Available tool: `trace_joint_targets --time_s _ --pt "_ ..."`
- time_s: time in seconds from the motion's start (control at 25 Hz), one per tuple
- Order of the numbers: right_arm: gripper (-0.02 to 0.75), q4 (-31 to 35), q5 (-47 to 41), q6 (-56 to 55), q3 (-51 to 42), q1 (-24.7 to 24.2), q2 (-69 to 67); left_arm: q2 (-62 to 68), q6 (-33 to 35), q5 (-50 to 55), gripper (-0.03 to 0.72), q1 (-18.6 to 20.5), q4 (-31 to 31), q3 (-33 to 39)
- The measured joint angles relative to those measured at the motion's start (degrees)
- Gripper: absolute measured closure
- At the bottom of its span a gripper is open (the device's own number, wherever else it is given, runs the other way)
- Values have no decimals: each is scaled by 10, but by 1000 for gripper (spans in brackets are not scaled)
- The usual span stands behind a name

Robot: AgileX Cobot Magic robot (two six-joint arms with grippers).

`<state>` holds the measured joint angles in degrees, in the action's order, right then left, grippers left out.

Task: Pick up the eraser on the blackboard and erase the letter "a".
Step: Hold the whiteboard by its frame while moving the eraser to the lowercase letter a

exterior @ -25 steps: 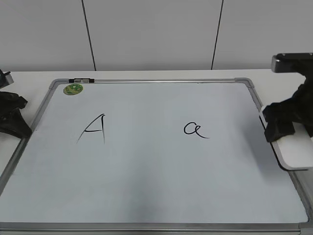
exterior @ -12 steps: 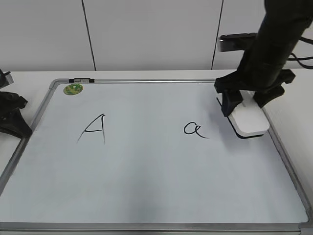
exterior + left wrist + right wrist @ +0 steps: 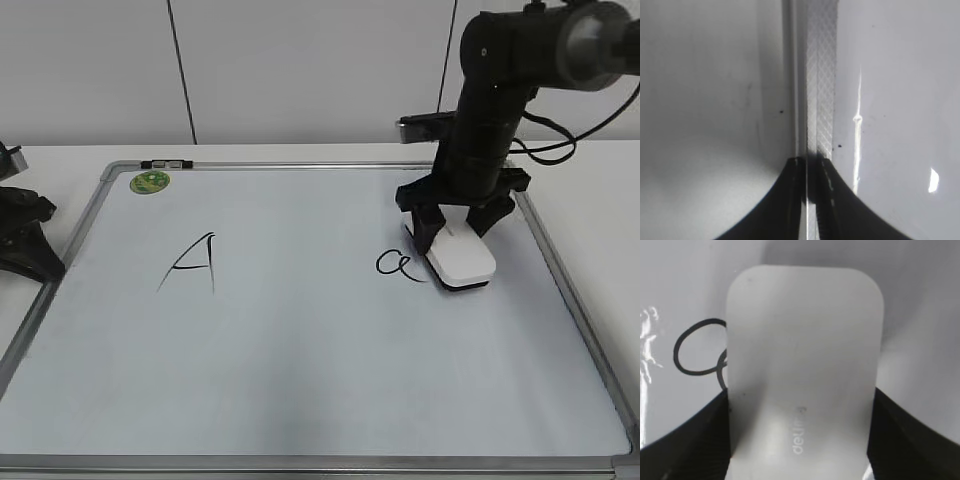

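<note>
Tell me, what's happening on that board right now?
Right hand grips eraser, at right edge of letter "a". Left hand shut, steadying the board's left edge. Nothing in the way.

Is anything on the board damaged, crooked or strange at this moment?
Nothing stands out. The blackboard looks clean and undamaged. The right gripper holds the eraser beside the letter "a", covering its tail in the wrist view.

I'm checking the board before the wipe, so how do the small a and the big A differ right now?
The a is small, rounded and cursive; the A is larger and angular. The a sits on the board's right half with the eraser at its right edge, covering part of it in the right wrist view; the A stands alone on the left half. Both are black marker.
</note>
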<state>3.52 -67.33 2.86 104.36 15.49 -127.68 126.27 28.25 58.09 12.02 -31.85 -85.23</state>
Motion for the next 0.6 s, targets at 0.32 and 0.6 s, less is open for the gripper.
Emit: trace_joint_targets --time_s 0.32,0.6 --pt "204 0 -12 9 38 1 -45 0 0 0 646 0 0 0" --pt "204 4 -34 10 63 6 -61 0 0 0 645 0 0 0"
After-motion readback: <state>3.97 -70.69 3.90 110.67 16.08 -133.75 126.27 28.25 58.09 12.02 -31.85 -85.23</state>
